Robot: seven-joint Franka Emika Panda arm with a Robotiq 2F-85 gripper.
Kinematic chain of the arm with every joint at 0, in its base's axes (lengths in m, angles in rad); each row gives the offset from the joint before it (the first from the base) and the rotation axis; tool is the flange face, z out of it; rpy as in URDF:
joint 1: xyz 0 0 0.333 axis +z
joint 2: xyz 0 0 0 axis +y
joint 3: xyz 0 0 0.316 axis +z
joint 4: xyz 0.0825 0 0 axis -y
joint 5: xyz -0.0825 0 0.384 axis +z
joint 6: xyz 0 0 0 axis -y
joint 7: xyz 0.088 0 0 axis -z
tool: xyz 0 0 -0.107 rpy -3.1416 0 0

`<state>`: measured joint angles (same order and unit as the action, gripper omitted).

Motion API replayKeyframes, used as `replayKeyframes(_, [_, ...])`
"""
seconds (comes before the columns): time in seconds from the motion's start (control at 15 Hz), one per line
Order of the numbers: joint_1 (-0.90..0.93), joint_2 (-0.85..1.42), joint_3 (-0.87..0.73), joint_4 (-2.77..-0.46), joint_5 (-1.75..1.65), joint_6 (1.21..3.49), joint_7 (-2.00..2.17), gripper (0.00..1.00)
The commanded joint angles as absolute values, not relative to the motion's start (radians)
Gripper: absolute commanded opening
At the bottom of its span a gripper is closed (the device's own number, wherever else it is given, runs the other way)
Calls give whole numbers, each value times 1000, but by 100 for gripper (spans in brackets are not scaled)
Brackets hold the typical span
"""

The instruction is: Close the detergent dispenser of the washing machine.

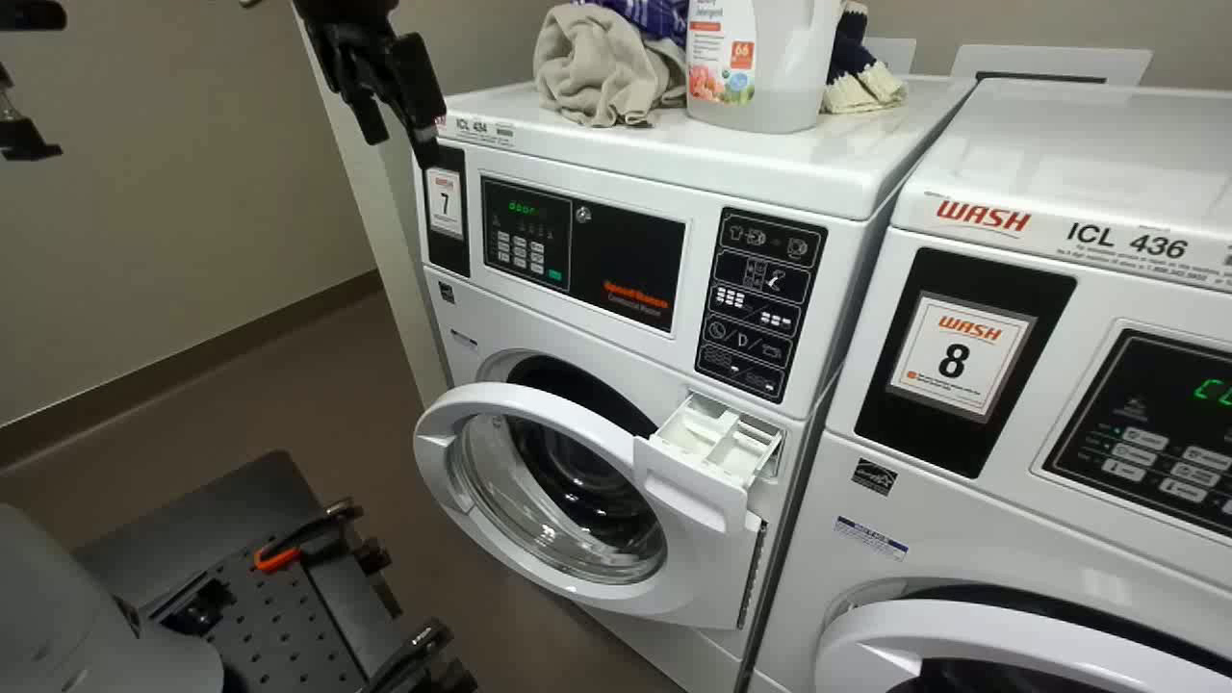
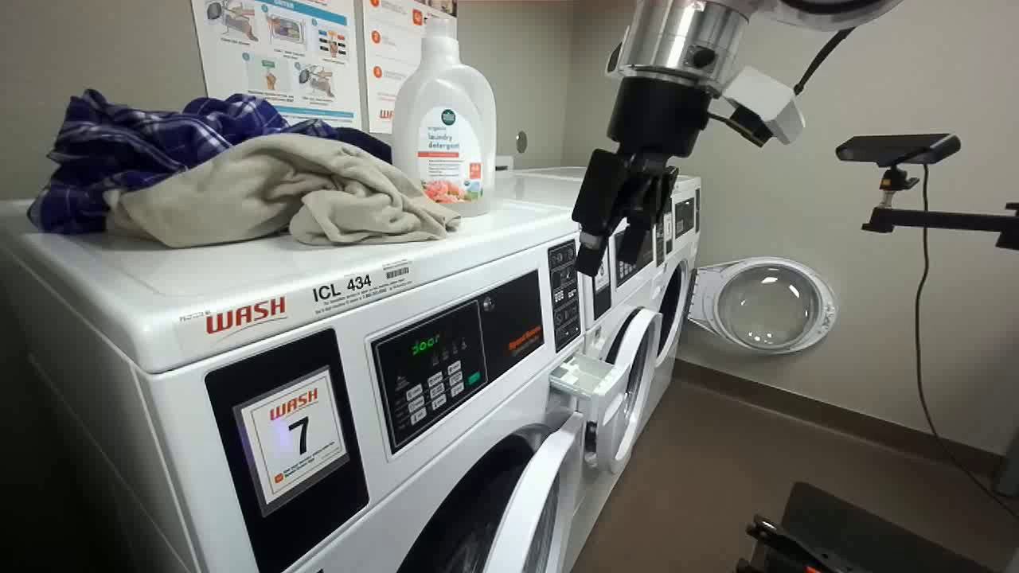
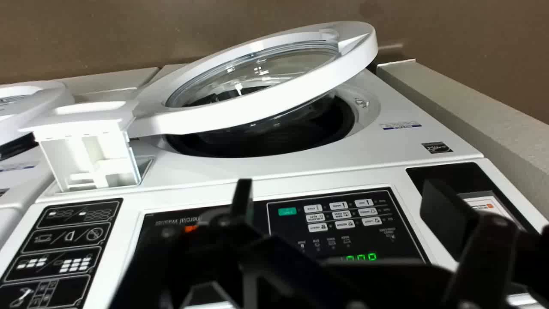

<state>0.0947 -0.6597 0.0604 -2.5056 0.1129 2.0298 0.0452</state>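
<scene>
Beige cloth (image 2: 255, 191), blue plaid cloth (image 2: 159, 131), detergent bottle (image 2: 444, 135), neighbouring washer (image 1: 1015, 515)
The two cloths lie rumpled together, just beside the upright, translucent, flower-labelled bottle; printed posters (image 2: 275, 103) hang on the wall (image 2: 513, 72) behind. In an exterior view, the neighbouring washer reads ICL 436 and bears a number 8 sticker (image 1: 955, 361).

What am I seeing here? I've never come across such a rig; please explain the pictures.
A robot arm with a two-fingered gripper, open and holding nothing, hangs near the washer marked 7. Two pictures look on from outside; the third, the wrist view, is taken from the robot arm itself and shows the washer upside down. On top of the washer are a detergent bottle and crumpled cloth. The dispenser is pulled out and the round door stands open. The job is closing the dispenser.
</scene>
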Motion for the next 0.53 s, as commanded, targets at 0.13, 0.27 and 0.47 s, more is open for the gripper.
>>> replayKeyframes(0.13, [91, -659, 63, -2503, 115, 2026, 43, 100])
replayKeyframes(0.27, [91, -659, 63, -2503, 115, 2026, 43, 100])
replayKeyframes(0.47, [50, -652, 87, -2536, 81, 2070, 114, 100])
